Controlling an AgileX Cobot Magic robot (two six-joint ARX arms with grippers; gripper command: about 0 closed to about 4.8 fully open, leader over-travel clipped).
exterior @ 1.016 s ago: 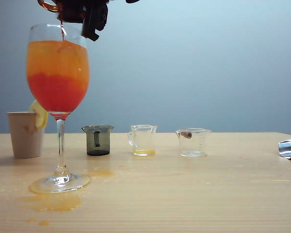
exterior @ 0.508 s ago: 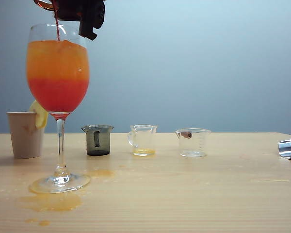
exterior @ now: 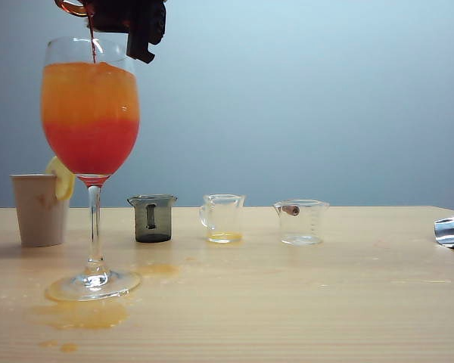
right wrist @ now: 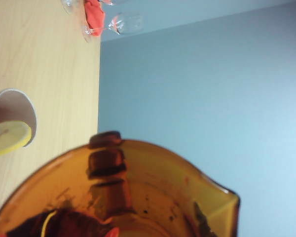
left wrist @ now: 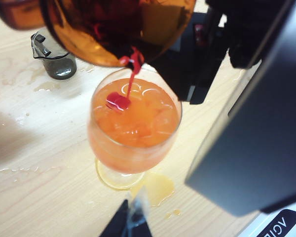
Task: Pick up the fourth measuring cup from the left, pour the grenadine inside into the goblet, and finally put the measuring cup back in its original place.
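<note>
Amber cup [exterior: 72, 7], right gripper [exterior: 129, 19] cropped; left gripper [left wrist: 130, 224] blurred

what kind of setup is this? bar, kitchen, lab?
Likely a lab drink-mixing bench, not a bar: plain wooden table, blank blue-grey wall, measuring cups in a row, the right gripper pouring grenadine into the goblet.

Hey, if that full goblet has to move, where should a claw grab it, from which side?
Probably the goblet by its stem, level from the right of the exterior view: it is thin and upright, the bowl is wide and nearly brimful, and the paper cup crowds the left. The right claw is above, pouring from the amber cup; the left claw barely shows, shut and empty.
</note>
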